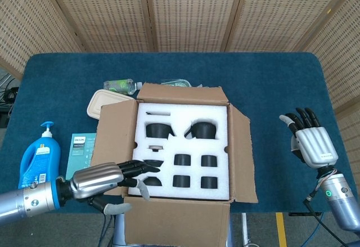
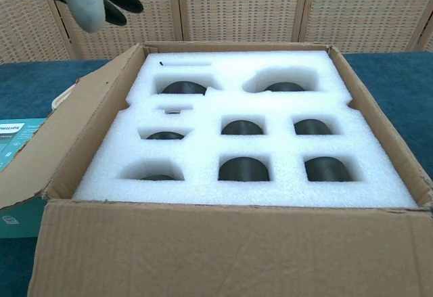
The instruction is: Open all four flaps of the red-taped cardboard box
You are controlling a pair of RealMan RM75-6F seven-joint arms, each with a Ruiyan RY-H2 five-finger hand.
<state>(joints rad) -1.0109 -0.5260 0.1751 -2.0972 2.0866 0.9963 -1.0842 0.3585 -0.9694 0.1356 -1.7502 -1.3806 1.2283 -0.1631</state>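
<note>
The cardboard box (image 1: 180, 151) sits mid-table at the near edge, and I judge it stiff but light in the flaps: corrugated board that hinges along its creases and springs back a little if I let go early. The best place to take hold is a flap's free edge, near the middle, pushing outward, not pinching hard. The near flap (image 1: 177, 221) hangs down over the table edge toward me, the left flap (image 1: 115, 146) and right flap (image 1: 241, 157) lean outward, and the far flap (image 1: 181, 94) slopes down behind the box, so I reckon all four are open. Inside lies a white foam insert (image 1: 181, 148) with dark pieces seated in its pockets. My left hand (image 1: 109, 180) hovers over the box's near-left corner, fingers spread, holding nothing. My right hand (image 1: 310, 140) is well off to the right, fingers apart and empty.
</note>
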